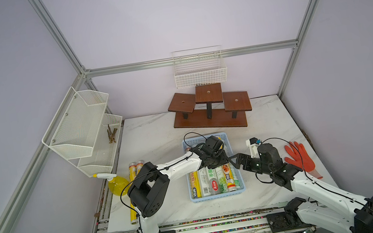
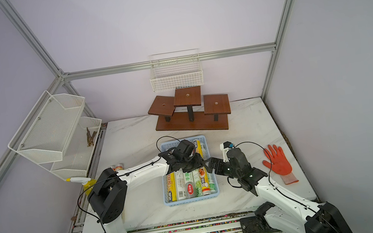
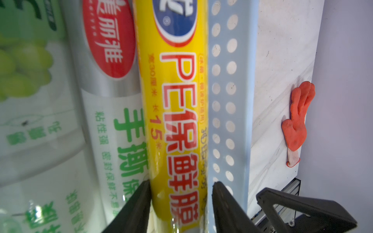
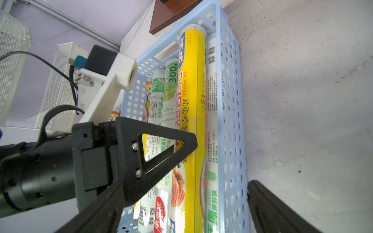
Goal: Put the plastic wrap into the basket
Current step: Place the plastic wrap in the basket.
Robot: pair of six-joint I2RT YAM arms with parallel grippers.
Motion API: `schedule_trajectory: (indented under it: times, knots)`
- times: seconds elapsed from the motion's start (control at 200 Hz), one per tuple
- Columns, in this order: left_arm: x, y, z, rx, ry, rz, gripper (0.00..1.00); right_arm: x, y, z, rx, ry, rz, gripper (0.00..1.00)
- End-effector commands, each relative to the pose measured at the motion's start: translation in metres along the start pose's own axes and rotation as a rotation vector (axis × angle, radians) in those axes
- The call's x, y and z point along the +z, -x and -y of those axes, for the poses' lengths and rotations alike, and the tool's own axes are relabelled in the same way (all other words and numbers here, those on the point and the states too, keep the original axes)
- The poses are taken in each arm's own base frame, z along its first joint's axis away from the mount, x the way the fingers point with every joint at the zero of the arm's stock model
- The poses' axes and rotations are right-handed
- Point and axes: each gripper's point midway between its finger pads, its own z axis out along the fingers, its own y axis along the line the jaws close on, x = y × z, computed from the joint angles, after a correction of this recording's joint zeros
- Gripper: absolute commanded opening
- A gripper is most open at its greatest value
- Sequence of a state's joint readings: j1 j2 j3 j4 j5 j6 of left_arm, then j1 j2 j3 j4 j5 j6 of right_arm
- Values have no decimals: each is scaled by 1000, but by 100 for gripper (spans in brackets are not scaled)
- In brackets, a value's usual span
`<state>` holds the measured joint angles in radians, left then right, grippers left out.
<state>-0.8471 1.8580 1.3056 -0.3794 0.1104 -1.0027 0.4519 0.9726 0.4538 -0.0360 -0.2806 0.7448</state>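
Blue plastic basket (image 1: 217, 195): it sits mid-table (image 1: 158, 136), its long sides running away from the arms.
Plastic wrap in the basket (image 1: 215, 180): several rolls lie side by side along its length. Some are yellow-labelled, others silvery-white with green print.
Yellow roll (image 3: 177, 100): it lies lengthwise in the basket, with one white-and-green roll between it and the right-hand long wall.
Left gripper (image 3: 181, 182): it is down inside the basket, a finger close against either side of the yellow roll. I cannot tell whether they press it or merely flank it.
Right gripper (image 1: 233, 162): spread wide and empty, it straddles the basket's right wall, one finger over the rolls and the other outside above the table.
Rolls outside (image 1: 136, 168): two ends show on the table left of the basket, largely hidden by the left arm (image 1: 178, 166).
Orange glove (image 1: 298, 158): it lies flat on the table, beyond the right gripper.
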Motion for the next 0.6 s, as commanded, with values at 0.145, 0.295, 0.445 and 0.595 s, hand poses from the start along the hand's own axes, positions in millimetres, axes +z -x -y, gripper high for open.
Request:
schedule_trajectory:
  times: [0.145,0.295,0.445,0.595]
  knots:
    - [-50,19,6,64,21,129,60,2,0,-25,-35,53,14,99]
    - [-76,28,-12,92,95,218,61,3,-1,-46,-77,85,13,98]
    - [-111,40,-42,77,195,326,62,9,-5,-70,-111,122,7,98]
    - [-156,51,-90,59,325,445,63,22,-18,-102,-178,174,-33,95]
